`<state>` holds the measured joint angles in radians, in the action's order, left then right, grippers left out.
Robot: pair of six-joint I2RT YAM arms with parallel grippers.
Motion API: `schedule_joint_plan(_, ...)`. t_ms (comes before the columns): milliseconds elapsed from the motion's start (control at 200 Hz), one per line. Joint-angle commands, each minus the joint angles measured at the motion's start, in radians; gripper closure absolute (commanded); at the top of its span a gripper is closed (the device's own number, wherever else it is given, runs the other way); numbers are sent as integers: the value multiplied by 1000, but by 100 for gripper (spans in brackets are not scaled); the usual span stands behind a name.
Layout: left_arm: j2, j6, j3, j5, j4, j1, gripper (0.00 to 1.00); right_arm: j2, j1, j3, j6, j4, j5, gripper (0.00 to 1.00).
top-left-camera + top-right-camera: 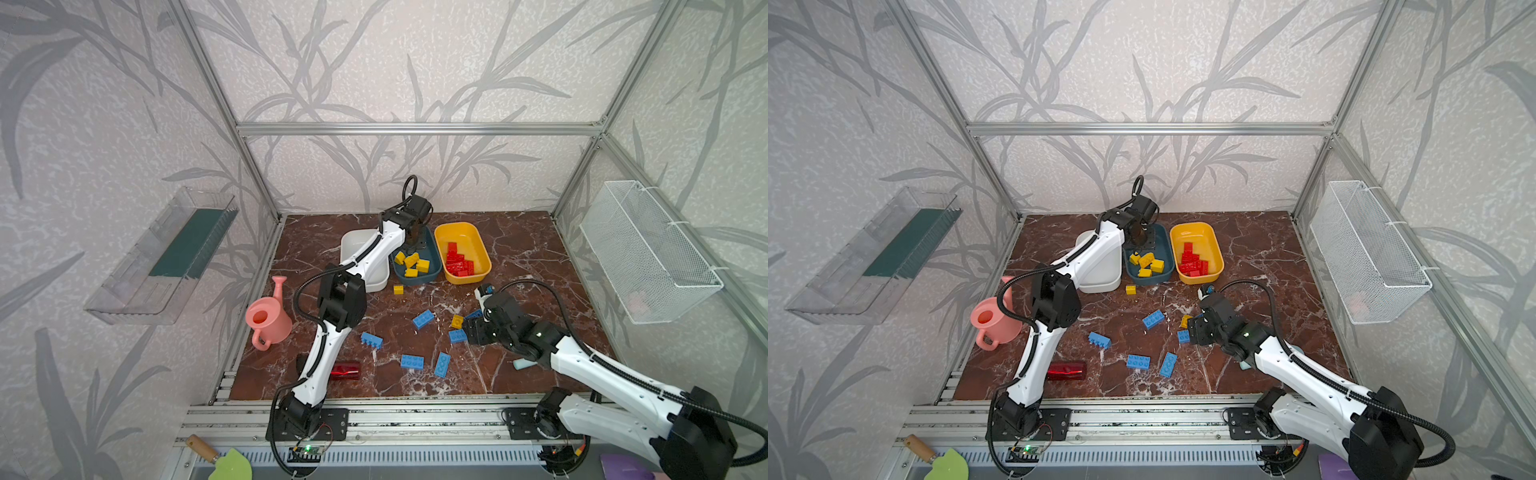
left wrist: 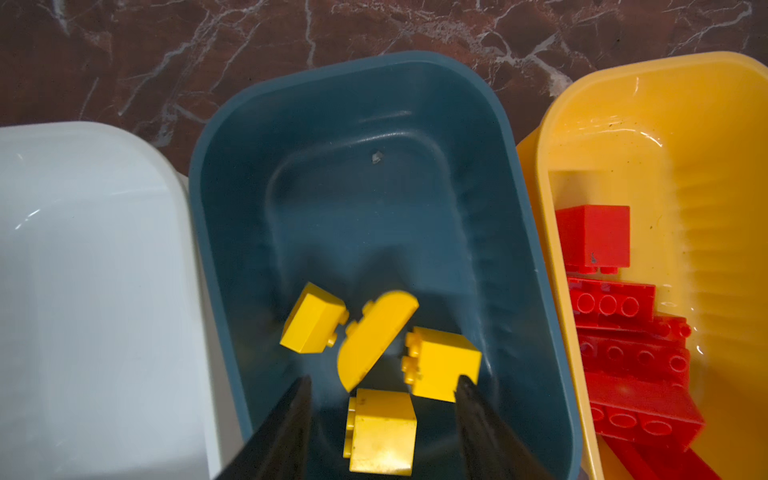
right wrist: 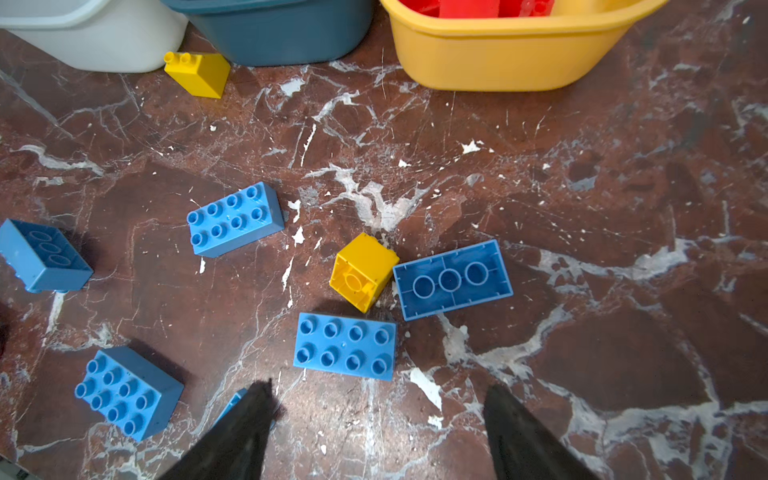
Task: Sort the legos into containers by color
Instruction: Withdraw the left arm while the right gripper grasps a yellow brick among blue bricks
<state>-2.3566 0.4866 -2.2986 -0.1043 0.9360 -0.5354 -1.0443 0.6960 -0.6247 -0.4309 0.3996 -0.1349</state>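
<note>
Left gripper (image 2: 384,379), jaws parted and empty, hangs over the dark teal tub (image 2: 415,208), which holds glossy yellow studded bricks (image 2: 444,365). Right gripper (image 3: 379,386), jaws wide and empty, is above matte blue bricks (image 3: 345,345) lying loose, robot-side of that tub.

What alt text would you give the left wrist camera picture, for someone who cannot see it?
The left gripper, open, hangs over a dark teal tub holding four yellow bricks. A white tub, empty as far as shown, and a yellow tub of red bricks flank it on a reddish-brown marble table.
</note>
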Motion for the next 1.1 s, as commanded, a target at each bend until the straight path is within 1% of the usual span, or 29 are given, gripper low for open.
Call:
schedule_joint_plan(0, 151, 5, 71, -21, -14, 3, 40, -29, 31, -54, -36, 52, -66, 19)
schedule_joint_plan(80, 249, 22, 171, -19, -63, 2, 40, -44, 49, -76, -52, 59, -80, 19)
schedule_joint_plan(150, 368, 41, 281, -16, -121, -1, 40, -53, 58, -94, -66, 69, -91, 20)
schedule_joint_plan(270, 572, 72, 505, -14, -219, -10, 40, -73, 66, -130, -75, 85, -107, 21)
schedule_joint_plan(400, 780, 108, 761, -29, -282, -15, 40, -99, 68, -164, -80, 93, -115, 24)
schedule_joint_plan(455, 862, 115, 874, -12, -319, -15, 40, -117, 69, -178, -84, 89, -117, 26)
schedule_joint_plan(515, 948, 131, 981, -2, -336, -16, 40, -150, 69, -193, -94, 84, -115, 26)
schedule_joint_plan(630, 1085, 152, 1142, -15, -325, -16, 40, -239, 69, -220, -133, 63, -97, 26)
schedule_joint_plan(760, 1211, 173, 1291, -11, -315, -18, 40, -315, 69, -204, -198, -25, -59, 26)
schedule_joint_plan(795, 1235, 180, 1332, -8, -313, -17, 40, -334, 68, -197, -200, -46, -59, 26)
schedule_joint_plan(815, 1253, 185, 1352, -6, -314, -17, 40, -345, 68, -196, -232, -53, -61, 26)
schedule_joint_plan(875, 1290, 198, 1407, 0, -316, -19, 40, -378, 68, -196, -254, -65, -71, 27)
schedule_joint_plan(1100, 1359, 228, 1539, 18, -328, -22, 40, -475, 68, -194, -284, -109, -101, 32)
